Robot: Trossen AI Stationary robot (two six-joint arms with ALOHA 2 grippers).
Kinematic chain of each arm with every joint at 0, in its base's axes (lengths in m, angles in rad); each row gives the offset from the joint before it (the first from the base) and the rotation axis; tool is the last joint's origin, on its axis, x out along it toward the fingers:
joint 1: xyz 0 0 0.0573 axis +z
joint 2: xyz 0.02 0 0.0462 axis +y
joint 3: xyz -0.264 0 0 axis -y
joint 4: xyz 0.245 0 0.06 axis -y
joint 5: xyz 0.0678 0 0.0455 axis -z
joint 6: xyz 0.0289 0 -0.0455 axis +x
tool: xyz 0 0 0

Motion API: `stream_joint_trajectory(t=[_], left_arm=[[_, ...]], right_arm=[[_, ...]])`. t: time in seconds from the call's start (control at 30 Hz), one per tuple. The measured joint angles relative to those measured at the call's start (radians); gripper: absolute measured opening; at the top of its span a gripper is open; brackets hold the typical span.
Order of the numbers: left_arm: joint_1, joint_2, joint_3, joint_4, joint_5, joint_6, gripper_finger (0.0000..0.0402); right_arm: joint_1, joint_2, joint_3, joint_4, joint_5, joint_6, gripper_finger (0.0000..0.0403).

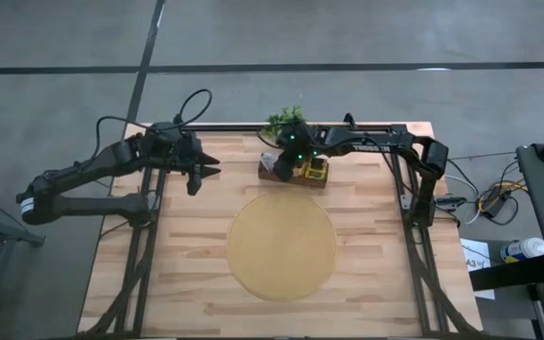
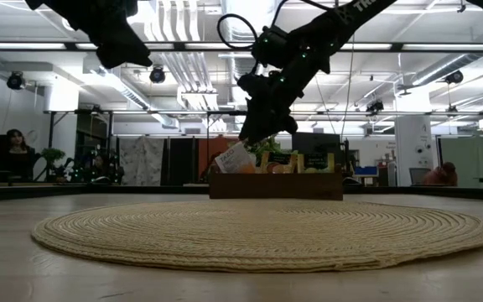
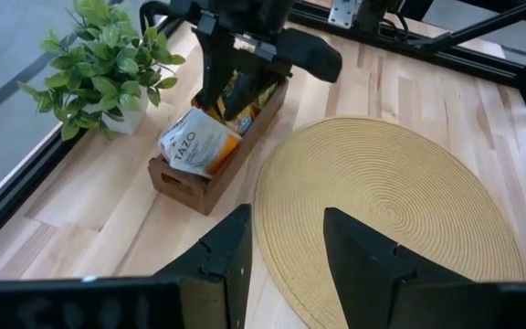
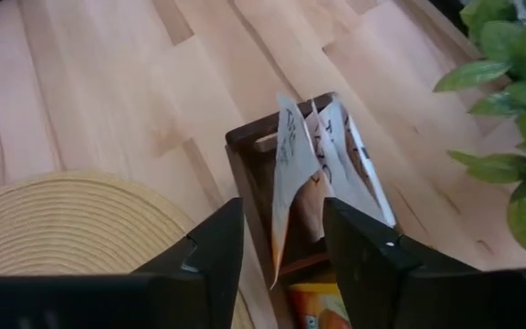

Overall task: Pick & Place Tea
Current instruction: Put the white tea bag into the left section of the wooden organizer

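we have our right gripper (image 1: 282,168) down over the near end of the wooden tea box (image 3: 210,174), at the back of the worktop (image 1: 376,283), because that is where the tea (image 3: 197,146) sits: white and orange packets stand on edge in that end compartment, fanned and leaning out over the box wall, with yellow ones filed further along. our right fingers (image 4: 213,247) stand apart on either side of the leaning packets and close on nothing, so we judge the tea rests in the box on its own. our left gripper (image 1: 199,173) waits above the worktop well to the side, its fingers (image 3: 359,251) parted and empty, out of the right arm's way. the round woven mat (image 1: 281,246) lies just in front of the box. the small green plant (image 3: 108,68) stands close beside the box, and its leaves crowd the right arm's approach on that side.
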Motion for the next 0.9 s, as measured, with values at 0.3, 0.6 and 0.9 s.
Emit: stream_joint_trajectory(t=[0.3,0.6,0.9], left_arm=[[0.0,-0.007,-0.005,0.005,0.0,0.001,0.0131],[0.0,-0.017,-0.003,0.009,0.0,-0.002,0.0131],[0.0,-0.025,-0.003,0.014,0.0,-0.005,0.0131]], right_arm=[[0.001,0.044,-0.005,0.033,-0.005,0.025,0.0133],[0.009,0.072,-0.004,0.095,-0.022,0.045,0.0127],[0.009,0.072,-0.005,0.094,-0.02,0.033,0.0032]])
